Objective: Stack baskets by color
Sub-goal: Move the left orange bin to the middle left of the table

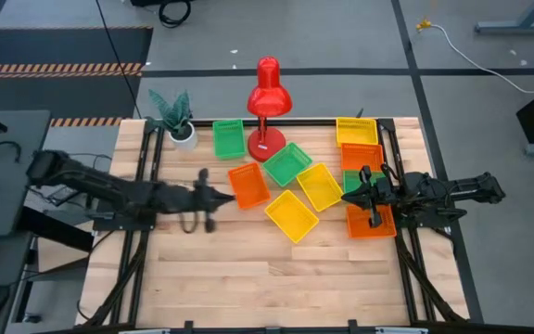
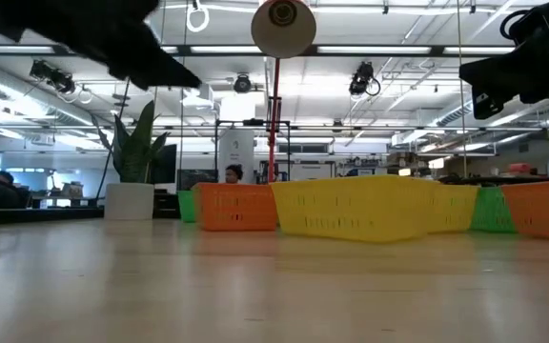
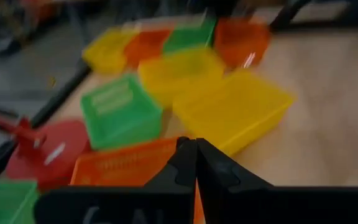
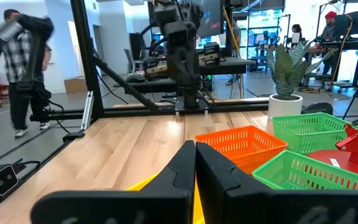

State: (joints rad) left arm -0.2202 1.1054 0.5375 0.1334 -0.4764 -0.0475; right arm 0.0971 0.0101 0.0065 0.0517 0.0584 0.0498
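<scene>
Now: left gripper (image 1: 219,196) clenched, empty, hovering just beside orange basket (image 1: 248,185) at table (image 1: 248,278) centre-left. Right gripper (image 1: 349,198) also clenched, empty, over right-side pile w/ orange basket (image 1: 371,223) under arm. Baskets loose mid-table: green basket (image 1: 287,163), two yellow baskets (image 1: 292,216) (touching, possibly overlapping, view blurry). Another green basket (image 1: 229,138) near back edge by lamp (image 1: 268,93) and plant (image 1: 174,113).

Baskets (image 1: 291,215): orange, green, yellow mesh trays, upright, scattered from table's centre-left to right side, several touching.
</scene>
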